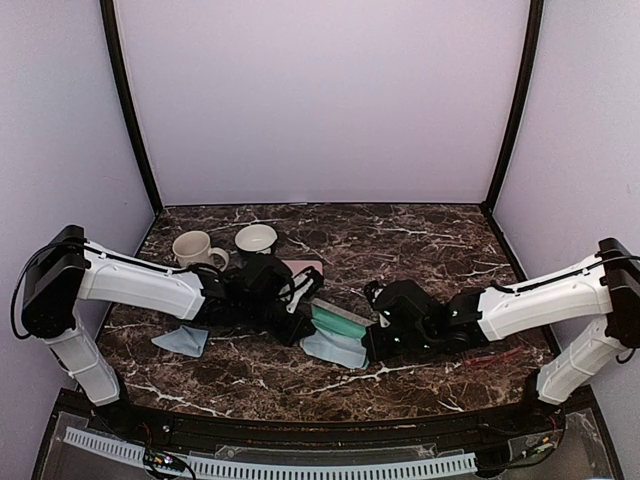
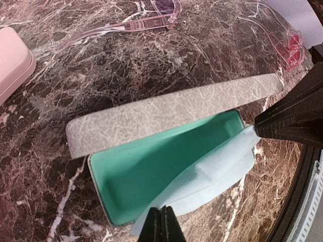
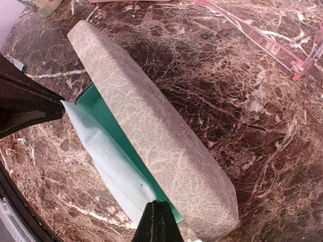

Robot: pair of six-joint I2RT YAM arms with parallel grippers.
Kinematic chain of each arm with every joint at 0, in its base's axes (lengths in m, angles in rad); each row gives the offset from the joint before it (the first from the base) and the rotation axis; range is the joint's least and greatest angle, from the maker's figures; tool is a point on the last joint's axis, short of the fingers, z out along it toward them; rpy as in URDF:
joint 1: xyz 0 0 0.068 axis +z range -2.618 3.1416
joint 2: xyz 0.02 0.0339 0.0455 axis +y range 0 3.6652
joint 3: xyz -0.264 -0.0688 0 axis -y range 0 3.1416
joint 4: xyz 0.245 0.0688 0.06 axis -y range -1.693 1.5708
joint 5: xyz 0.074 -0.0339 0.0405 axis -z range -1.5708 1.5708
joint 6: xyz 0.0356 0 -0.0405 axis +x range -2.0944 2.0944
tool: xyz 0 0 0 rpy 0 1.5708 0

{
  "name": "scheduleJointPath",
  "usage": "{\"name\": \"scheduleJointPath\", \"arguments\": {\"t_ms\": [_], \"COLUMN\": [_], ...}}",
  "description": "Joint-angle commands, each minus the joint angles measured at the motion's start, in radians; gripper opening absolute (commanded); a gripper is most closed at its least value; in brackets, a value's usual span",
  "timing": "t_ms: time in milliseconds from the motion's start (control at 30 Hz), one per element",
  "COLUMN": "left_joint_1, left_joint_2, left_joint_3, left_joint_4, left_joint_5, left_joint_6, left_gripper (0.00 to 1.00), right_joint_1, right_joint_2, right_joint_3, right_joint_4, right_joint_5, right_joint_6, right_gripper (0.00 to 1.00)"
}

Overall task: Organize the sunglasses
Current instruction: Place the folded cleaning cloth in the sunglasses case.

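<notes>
Pinching the cloth point(image 2: 212, 171) at its ends with jaws fully closed, left gripper point(image 2: 161, 227) and right gripper point(image 3: 157, 222) spread it over the open case point(image 2: 166, 113), likely as lining; sunglasses point(image 2: 151, 21) lie loose on its far side.

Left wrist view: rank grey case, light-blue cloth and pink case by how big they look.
1. grey case
2. light-blue cloth
3. pink case, though the frame edge cuts it off, so its rank is unsure.
</notes>
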Motion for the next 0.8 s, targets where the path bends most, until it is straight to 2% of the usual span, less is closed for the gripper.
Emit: {"name": "scheduleJointPath", "arguments": {"t_ms": [0, 767], "left_joint_1": [0.007, 0.007], "left_joint_2": [0.018, 0.069], "left_joint_3": [0.033, 0.046], "left_joint_4": [0.023, 0.065], "left_joint_5": [-0.013, -0.055], "left_joint_6": [0.022, 0.045], "left_gripper": [0.00, 0.00], "right_joint_1": [0.017, 0.062], "right_joint_2": [0.020, 0.074], "right_joint_3": [0.026, 0.073], "right_joint_4": [-0.019, -0.082], "right_joint_5": [0.050, 0.180], "right_joint_6": [-0.010, 0.002], "right_gripper": [0.00, 0.00]}}
